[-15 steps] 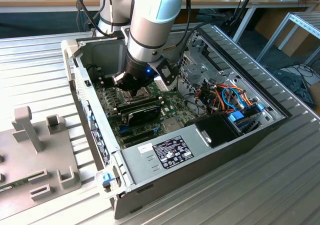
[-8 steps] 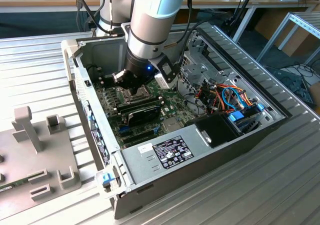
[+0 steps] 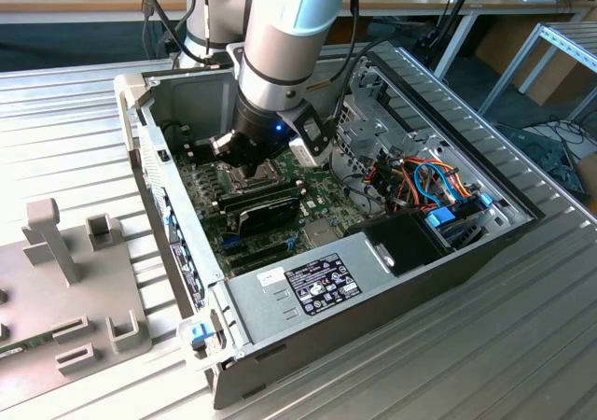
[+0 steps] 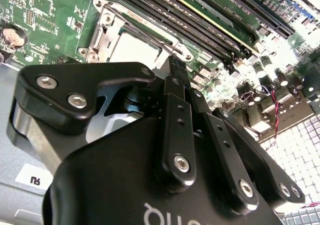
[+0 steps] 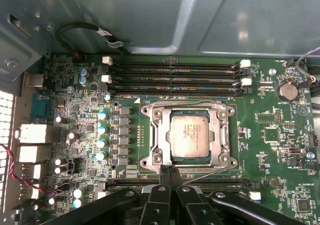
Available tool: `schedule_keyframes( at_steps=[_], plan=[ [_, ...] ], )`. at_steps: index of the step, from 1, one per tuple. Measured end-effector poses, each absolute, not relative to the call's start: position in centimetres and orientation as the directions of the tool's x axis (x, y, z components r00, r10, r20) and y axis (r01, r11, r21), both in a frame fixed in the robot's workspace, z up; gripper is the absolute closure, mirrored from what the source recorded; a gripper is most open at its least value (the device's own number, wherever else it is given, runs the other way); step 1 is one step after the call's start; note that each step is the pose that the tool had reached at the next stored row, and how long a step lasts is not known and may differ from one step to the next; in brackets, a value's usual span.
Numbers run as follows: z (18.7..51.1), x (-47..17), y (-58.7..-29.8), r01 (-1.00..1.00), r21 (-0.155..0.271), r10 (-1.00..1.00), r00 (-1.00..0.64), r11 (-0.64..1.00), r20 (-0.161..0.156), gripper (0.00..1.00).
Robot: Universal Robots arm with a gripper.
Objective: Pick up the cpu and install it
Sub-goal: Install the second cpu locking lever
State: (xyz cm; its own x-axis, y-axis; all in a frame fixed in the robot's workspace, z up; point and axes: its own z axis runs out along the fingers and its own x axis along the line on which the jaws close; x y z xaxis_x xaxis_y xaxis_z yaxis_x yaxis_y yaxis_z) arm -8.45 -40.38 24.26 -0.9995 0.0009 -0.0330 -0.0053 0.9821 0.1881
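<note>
Exterior view: arm reaches down into open computer case (image 3: 410,280), gripper (image 3: 250,163) low over motherboard (image 3: 322,217). Second wrist view: jaws together, cpu (image 4: 131,49) just beyond tips. First wrist view: cpu (image 5: 189,138) seated inside socket frame (image 5: 152,135), jaws closed beside frame edge

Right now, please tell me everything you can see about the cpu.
The cpu is a small flat square chip with a dull silver-grey metal top that carries faint print. It lies level in the socket frame on the green board, with the frame's metal edges around it, below the long black memory slots. In the first wrist view the claw is at the frame's near edge, beside the chip; its tips look together, and it does not hold the chip.
</note>
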Motion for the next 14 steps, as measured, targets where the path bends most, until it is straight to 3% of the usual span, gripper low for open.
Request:
schedule_keyframes(
  at_steps=[14],
  plan=[
    [24.17,-8.74,-40.35,-0.005,0.189,0.001,-0.999,0.982,-0.033,0.89]
  ],
)
